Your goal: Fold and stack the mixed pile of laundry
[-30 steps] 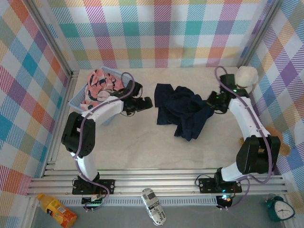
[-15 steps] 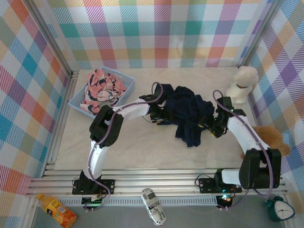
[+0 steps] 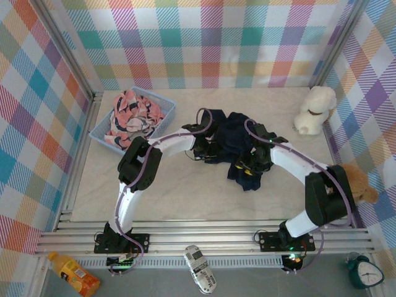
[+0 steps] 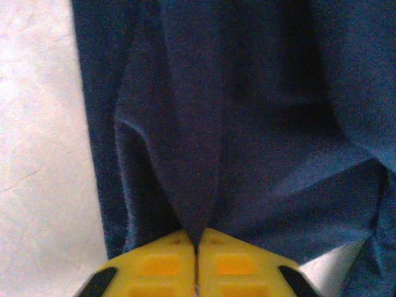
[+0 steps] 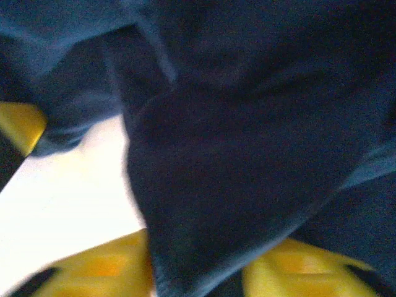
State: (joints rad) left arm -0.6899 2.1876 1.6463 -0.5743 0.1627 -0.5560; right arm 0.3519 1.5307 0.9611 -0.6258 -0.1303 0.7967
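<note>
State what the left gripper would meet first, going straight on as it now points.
Probably more of the crumpled dark navy cloth T-shirt that the left gripper pinches; depth is unclear.

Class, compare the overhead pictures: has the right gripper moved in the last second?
Yes. The right gripper moved left and nearer, away from the white plush toy, onto the navy T-shirt.

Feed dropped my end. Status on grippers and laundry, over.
Left gripper shut on dark navy T-shirt. Right gripper straddling it, grip unconfirmed. Pink printed garment in light blue plastic basket. Nothing blocking.
</note>
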